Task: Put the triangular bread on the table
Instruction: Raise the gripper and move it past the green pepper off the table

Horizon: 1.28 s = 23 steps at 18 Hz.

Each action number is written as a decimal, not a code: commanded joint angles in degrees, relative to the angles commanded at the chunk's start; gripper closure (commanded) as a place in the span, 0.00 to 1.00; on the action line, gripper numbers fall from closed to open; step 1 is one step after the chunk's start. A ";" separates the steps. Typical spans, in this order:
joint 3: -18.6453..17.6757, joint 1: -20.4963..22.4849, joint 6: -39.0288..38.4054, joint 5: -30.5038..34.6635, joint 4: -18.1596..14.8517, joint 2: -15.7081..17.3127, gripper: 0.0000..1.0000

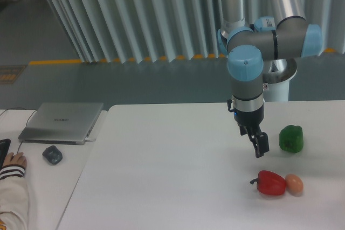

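The triangular bread is not in view. My gripper (260,149) hangs from the arm over the right part of the white table (161,187), tilted a little, with its dark fingers well above the surface. It is seen edge-on, so I cannot tell how the jaws stand, and nothing shows between them. It is just left of a green pepper (291,138) and above a red pepper (271,183).
A small tan egg (294,183) lies against the red pepper's right side. On the adjoining desk to the left are a grey laptop (62,122), a dark mouse (52,154) and a person's hand (13,161).
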 joint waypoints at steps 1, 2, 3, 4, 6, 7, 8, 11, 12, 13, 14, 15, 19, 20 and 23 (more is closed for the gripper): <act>-0.09 0.09 0.17 -0.09 0.35 0.00 0.00; -0.09 0.26 0.52 -0.09 0.44 0.00 0.00; -0.18 0.79 2.70 -0.09 0.35 0.00 0.00; -0.26 0.88 3.68 -0.09 0.26 0.09 0.00; -0.79 1.14 3.52 0.09 0.26 0.44 0.00; -0.88 1.84 3.86 0.00 0.18 0.61 0.00; -0.97 2.20 3.95 0.09 0.18 0.88 0.00; -0.79 4.04 8.34 1.75 0.35 1.50 0.00; -0.62 4.48 9.22 2.63 0.26 1.50 0.00; -0.01 6.31 10.71 3.59 0.61 1.50 0.00; 0.09 7.46 12.38 4.04 0.70 1.50 0.00; 0.17 9.04 14.48 4.04 0.88 1.67 0.00; 1.05 13.88 17.49 3.60 3.07 2.64 0.00; 1.31 14.15 17.40 3.69 4.38 2.46 0.00; 1.32 16.51 16.96 3.69 5.71 2.02 0.00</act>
